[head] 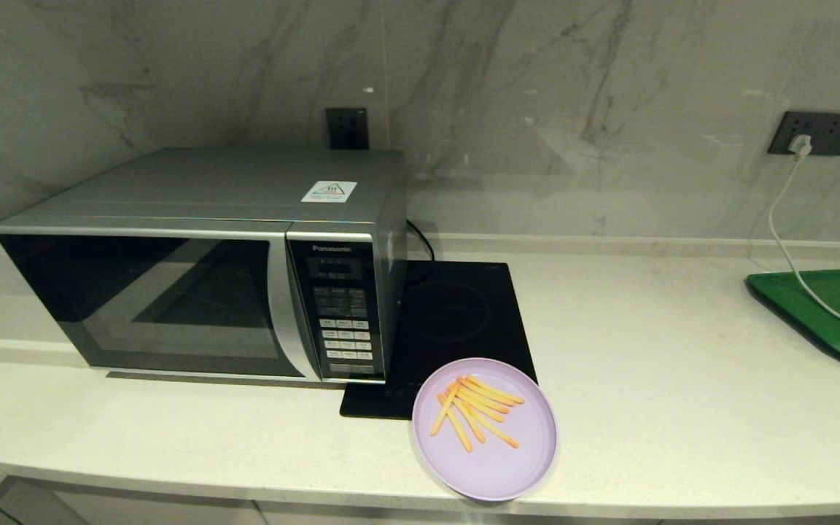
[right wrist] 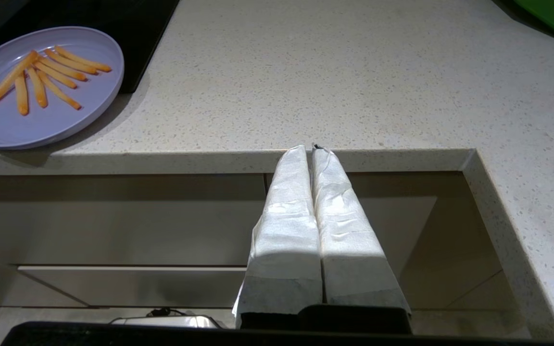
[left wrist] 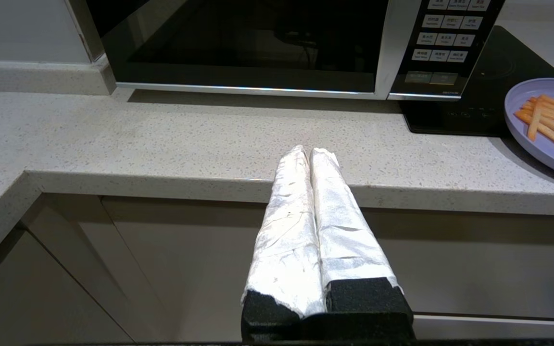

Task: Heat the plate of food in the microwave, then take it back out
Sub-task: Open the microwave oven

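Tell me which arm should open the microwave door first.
Probably left. The left gripper, shut, hangs off the counter edge facing the closed microwave; the right gripper, shut, hangs to the right of the plate.

Brushed silver-grey microwave (head: 201,197) with glossy dark glass door; speckled matt stone counter (head: 646,408); smooth pale plate (head: 496,467) — crinkled white wrap on gripper fingers (left wrist: 289,226).

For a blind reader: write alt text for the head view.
A closed silver microwave stands on a pale counter, with a lilac plate of fries at the front edge, overlapping a black hob. A green tray lies far right.
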